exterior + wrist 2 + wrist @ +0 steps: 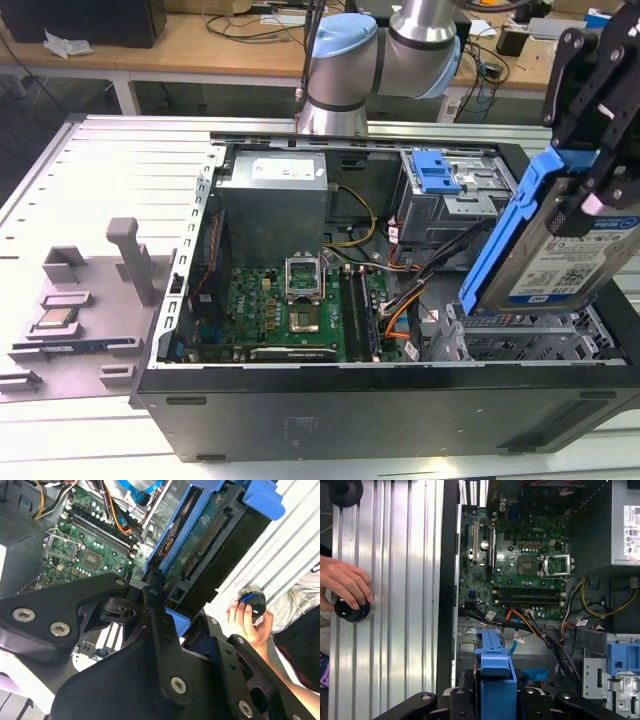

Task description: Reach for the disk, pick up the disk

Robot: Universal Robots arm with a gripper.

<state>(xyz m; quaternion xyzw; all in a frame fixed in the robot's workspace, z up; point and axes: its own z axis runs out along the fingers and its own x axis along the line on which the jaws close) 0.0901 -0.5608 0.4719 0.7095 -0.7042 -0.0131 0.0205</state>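
Blue plastic bracket edges frame the disk [560, 255], which hangs tilted in the air above the drive cage at the exterior view's right end of the open computer case [300, 410], clear of everything below it. The black gripper [600, 150] has its jaws closed on the upper part of the disk, whose silver face with the white-and-blue label faces the camera in the exterior view. In the second wrist view the disk [210, 545] shows its green circuit-board side between the black linkages, and in the first wrist view its blue bracket [495, 675] stands edge-on between the jaws.

Inside the case lie the green motherboard [290, 305], the grey power supply [275, 200] and a blue latch piece [437, 172] on the rear bay. Orange and black cables [405, 300] run beside the cage. On the ribbed aluminium tabletop [120, 180], a person's hand [342, 582] rests on a dark round knob [351, 611], well apart from the case.
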